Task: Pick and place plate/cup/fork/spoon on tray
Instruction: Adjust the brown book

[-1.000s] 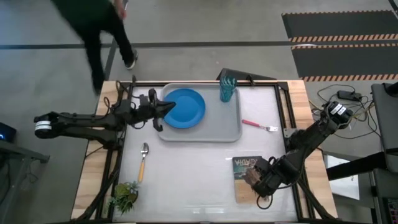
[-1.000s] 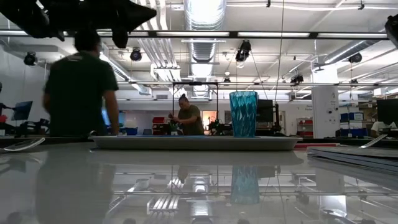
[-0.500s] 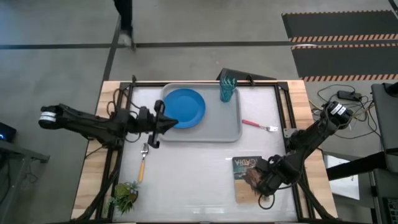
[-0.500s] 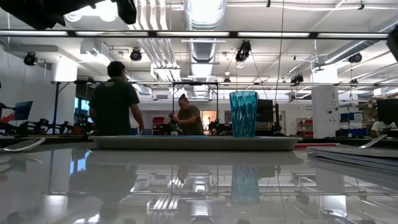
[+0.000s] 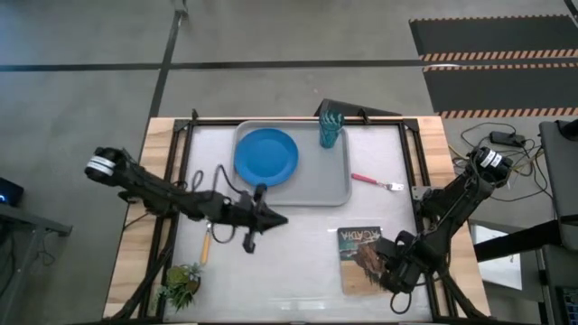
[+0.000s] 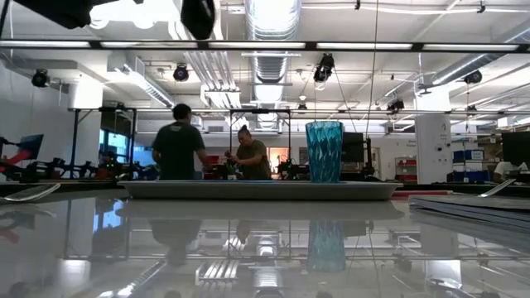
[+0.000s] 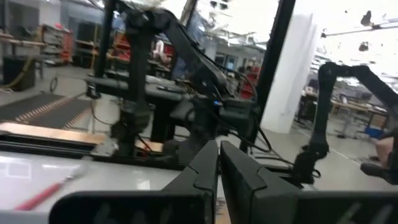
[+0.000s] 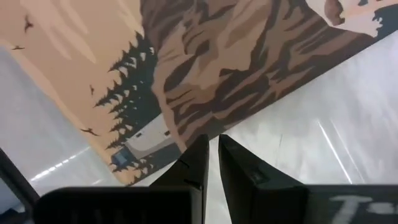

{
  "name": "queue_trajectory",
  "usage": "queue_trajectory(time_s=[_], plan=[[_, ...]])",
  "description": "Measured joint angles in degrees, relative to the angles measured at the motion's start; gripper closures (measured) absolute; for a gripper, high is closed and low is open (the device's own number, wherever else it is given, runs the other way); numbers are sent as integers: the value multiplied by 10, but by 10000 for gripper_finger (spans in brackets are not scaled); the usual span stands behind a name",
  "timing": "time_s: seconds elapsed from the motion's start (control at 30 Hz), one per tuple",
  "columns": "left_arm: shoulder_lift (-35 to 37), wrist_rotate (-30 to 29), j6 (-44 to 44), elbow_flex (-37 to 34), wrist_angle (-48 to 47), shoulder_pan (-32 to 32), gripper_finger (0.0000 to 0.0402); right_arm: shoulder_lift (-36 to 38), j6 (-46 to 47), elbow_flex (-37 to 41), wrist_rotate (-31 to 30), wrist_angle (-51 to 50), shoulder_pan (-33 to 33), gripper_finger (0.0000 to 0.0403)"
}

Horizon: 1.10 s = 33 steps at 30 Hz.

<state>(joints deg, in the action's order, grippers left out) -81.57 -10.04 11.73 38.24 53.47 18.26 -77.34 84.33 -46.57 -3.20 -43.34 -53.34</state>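
The blue plate point(image 5: 265, 155) lies in the grey tray point(image 5: 336, 191), on its left half. The teal cup point(image 5: 330, 126) stands upright in the tray's far right corner and also shows in the low view point(image 6: 324, 151). The pink-handled fork point(image 5: 377, 181) lies on the table right of the tray. The spoon's orange handle point(image 5: 205, 246) shows on the table at the near left; my left arm hides its bowl. My left gripper point(image 5: 278, 219) is shut and empty above the table, just near of the tray. My right gripper point(image 5: 379, 264) is shut over the book point(image 5: 359, 244).
A brown picture-cover book lies at the near right, filling the right wrist view point(image 8: 205, 68). A small green plant point(image 5: 181, 284) stands at the near left corner. People stand in the room beyond the table point(image 6: 180, 149).
My left gripper has left the plate on the tray and swung toward the table's near edge and right, staying shut; it now hangs over the table near of the tray. The plate has stayed in place. A person has walked away from the table's far left.
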Motion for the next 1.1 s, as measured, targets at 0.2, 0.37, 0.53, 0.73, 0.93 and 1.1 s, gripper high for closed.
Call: queue_trajectory(time_s=[0.2,0.37,0.53,0.73,0.93,1.1], plan=[[-84,-4,11,94,-5,20,402,0,44,1,-15,23,-45,376],[-135,-5,14,158,-64,29,402,-7,72,1,-44,28,-79,376],[-170,-7,19,186,-105,34,402,-41,67,1,-43,30,-87,376],[-180,-10,32,181,-108,36,402,-78,29,2,-39,64,-87,376],[-180,-10,44,172,-108,37,402,-90,3,2,-69,96,-85,376],[-180,-10,46,160,-111,37,402,-91,-78,2,-192,173,-56,376]])
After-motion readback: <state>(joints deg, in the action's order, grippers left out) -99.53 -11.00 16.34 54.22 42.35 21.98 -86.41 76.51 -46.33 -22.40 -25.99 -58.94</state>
